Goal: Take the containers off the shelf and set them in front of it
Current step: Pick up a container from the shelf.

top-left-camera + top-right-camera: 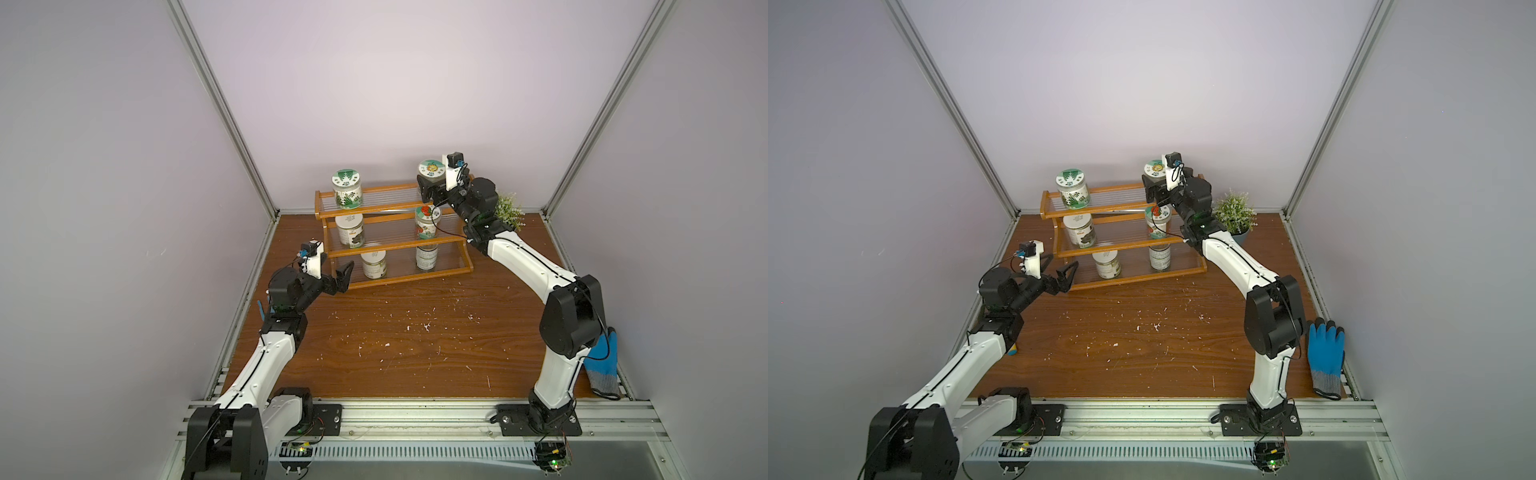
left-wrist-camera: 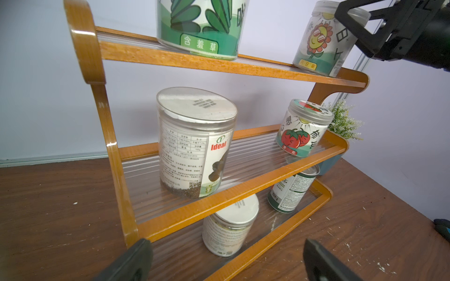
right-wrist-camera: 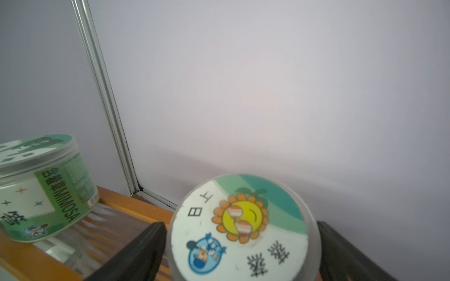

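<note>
I am seeing the shelf (image 2: 243,188) shining with glossy varnished wood on its frame, its clear ribbed plastic tiers glinting. The green jar (image 2: 202,24) and the plain jar (image 2: 194,143) are showing smooth clear plastic walls under glossy printed labels. The flower jar (image 3: 238,233) is wearing a frosted plastic lid rim. The can (image 2: 289,193) is gleaming like metal at its rim. The fingers (image 3: 136,255) of my right pincer (image 3: 239,223) are looking matt black. The counter (image 1: 395,332) is showing scuffed wood grain, flecked white. The glove (image 1: 1325,353) is looking knitted, its blue coating matt.
</note>
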### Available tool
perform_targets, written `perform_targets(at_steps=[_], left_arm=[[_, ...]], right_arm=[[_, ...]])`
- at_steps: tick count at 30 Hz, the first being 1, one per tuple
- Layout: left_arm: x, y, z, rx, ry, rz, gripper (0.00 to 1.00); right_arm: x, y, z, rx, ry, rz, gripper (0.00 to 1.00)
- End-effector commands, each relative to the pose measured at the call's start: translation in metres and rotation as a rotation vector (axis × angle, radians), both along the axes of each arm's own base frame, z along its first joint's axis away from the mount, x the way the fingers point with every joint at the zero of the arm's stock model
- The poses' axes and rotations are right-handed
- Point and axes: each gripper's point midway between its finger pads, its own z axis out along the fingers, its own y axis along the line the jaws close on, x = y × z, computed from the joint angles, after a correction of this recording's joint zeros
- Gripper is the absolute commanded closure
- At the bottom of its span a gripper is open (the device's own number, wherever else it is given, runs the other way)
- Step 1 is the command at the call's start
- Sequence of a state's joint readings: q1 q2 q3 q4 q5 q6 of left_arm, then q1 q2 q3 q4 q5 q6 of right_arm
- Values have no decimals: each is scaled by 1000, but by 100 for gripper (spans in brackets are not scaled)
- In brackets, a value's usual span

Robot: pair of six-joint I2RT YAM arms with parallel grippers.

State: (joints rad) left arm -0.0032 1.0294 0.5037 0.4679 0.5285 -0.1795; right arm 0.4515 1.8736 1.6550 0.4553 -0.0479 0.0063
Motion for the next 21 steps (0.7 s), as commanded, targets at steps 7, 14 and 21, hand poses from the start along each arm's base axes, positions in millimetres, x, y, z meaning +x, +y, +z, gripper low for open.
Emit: perform_targets(at_steps=[7, 14, 21], left_arm=[[-1, -1, 5, 13, -30, 6, 0], [-2, 0, 5, 14, -33, 11, 0], [-2, 1, 7, 14, -38, 19, 0]], right_arm=[[12, -3, 26, 15, -59, -65, 4], [17, -1, 27, 17, -36, -66, 17], [15, -2, 30, 21, -33, -67, 46]])
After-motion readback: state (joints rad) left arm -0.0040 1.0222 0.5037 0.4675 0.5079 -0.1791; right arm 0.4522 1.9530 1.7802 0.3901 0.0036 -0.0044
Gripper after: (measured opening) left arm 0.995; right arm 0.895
